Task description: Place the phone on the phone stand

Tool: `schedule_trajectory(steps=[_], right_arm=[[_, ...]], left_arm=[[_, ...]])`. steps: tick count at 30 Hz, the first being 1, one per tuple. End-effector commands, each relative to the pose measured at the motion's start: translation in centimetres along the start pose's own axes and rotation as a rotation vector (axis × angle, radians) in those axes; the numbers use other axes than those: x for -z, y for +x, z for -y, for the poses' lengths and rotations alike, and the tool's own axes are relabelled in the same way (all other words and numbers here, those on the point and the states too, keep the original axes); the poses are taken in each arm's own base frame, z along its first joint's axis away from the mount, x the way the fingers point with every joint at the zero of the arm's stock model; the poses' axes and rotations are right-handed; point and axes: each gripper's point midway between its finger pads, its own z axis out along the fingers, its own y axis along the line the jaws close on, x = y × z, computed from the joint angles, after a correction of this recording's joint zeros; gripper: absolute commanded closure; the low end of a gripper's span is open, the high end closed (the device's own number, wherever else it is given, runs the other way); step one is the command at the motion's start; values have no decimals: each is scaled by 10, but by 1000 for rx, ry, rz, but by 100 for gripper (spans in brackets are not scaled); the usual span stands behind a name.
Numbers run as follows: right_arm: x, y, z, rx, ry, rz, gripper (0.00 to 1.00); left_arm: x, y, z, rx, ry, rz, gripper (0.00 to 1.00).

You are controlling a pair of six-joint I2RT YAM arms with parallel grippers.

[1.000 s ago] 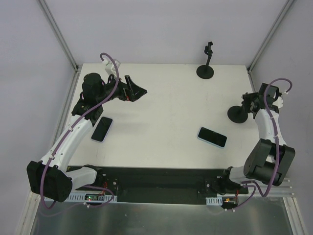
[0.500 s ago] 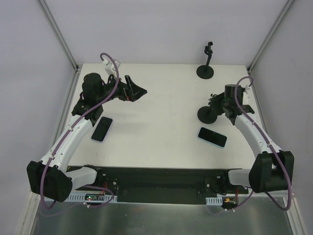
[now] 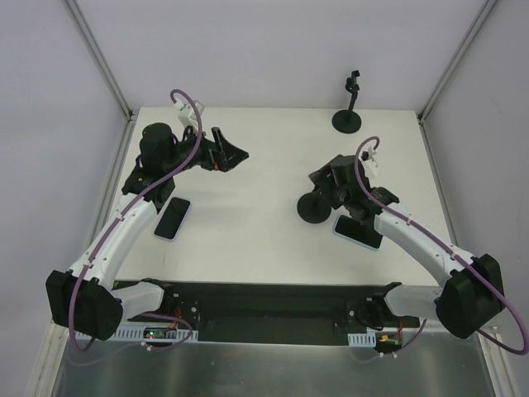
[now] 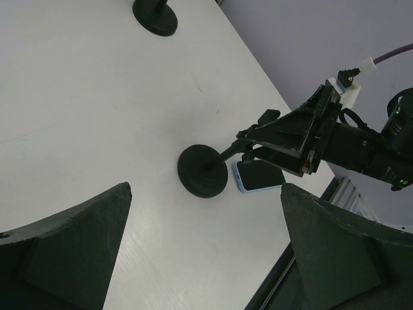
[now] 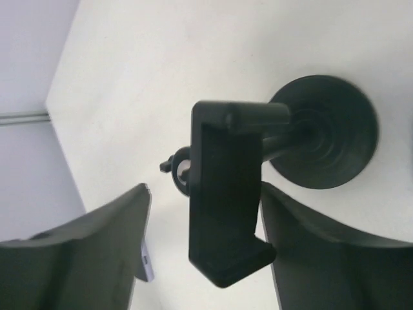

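White tabletop (image 3: 273, 157) w/ grey walls behind. What's changed: over the last sec the right arm has swept in from the right edge toward mid-table, bringing one phone stand (image 3: 315, 208) with it. The stand's round base now sits on the surface just left of the blue-cased phone (image 3: 358, 232), close but not clearly touching. Right gripper (image 3: 328, 182) has its jaws apart around the stand's clamp head. Wrist cam shows a strip of table betw. one finger (image 5: 84, 252) and the head, so it looks like it's letting go, not clamping. Meaning for the task, as I read it: stand is now parked next to a phone, so the next step is prob. pick-up of that phone, which isn't on any stand yet. Left gripper (image 3: 230, 152) hasn't moved, jaws wide apart and holding nothing, at far left. Counts: 2 stands, the other one (image 3: 347, 121) upright at the far edge. 2 phones, the second, dark phone (image 3: 172, 218) lying flat near left. 2 arms.
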Motion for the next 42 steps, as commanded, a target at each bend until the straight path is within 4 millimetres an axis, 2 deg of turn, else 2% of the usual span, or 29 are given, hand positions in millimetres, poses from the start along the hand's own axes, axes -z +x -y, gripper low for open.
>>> schedule_trajectory(steps=[1,2,3,4,5,8,10,13,16,19,22,23,25,26,28,32,33,34,36,37,40,42], right_arm=[[9,-3,-55,51,-200,18,19],[12,-1,-65,87,-236,3,12],[17,12,-70,178,-283,-44,3],[19,17,-75,228,-322,-62,0],[23,21,-82,264,-362,-80,4],[36,32,-81,382,-424,-129,4],[44,41,-75,490,-465,-175,4],[55,53,-53,588,-472,-237,4],[65,54,-35,651,-470,-268,4],[77,37,-28,675,-459,-225,4],[82,17,-8,696,-380,-195,4],[83,9,-5,700,-361,-176,4],[82,-15,8,690,-303,-119,4],[81,-21,11,681,-295,-113,4],[79,-33,13,668,-314,-123,4],[73,-36,6,729,-401,-181,1],[76,-34,-1,738,-450,-206,5],[70,-34,-7,746,-472,-211,7],[67,-27,-17,776,-559,-235,11],[58,-27,-23,781,-598,-218,11],[50,-21,-35,780,-669,-241,11],[45,-21,-36,784,-666,-231,11]], left_arm=[[-3,-17,10,-58,20,39,1],[-4,-16,9,-55,19,34,1],[-5,-15,7,-51,17,27,1],[-6,-13,9,-42,27,16,1],[-7,-13,9,-39,32,12,1],[-11,-7,11,-31,41,-15,1],[-16,-1,14,-26,57,-43,1],[-24,12,22,-46,82,-94,1],[-29,24,30,-49,93,-144,2],[-34,37,43,-68,135,-184,4],[-41,53,46,-111,132,-235,7],[-44,60,55,-132,146,-256,8],[-48,73,52,-169,116,-294,9],[-50,81,61,-191,130,-311,9],[-53,92,59,-220,113,-348,11],[-55,106,71,-241,140,-389,12],[-56,110,74,-244,149,-400,12],[-57,111,75,-245,150,-404,12],[-56,111,78,-240,161,-410,12],[-56,110,79,-242,162,-408,12],[-54,107,77,-253,147,-395,12],[-52,103,77,-266,135,-378,12]])
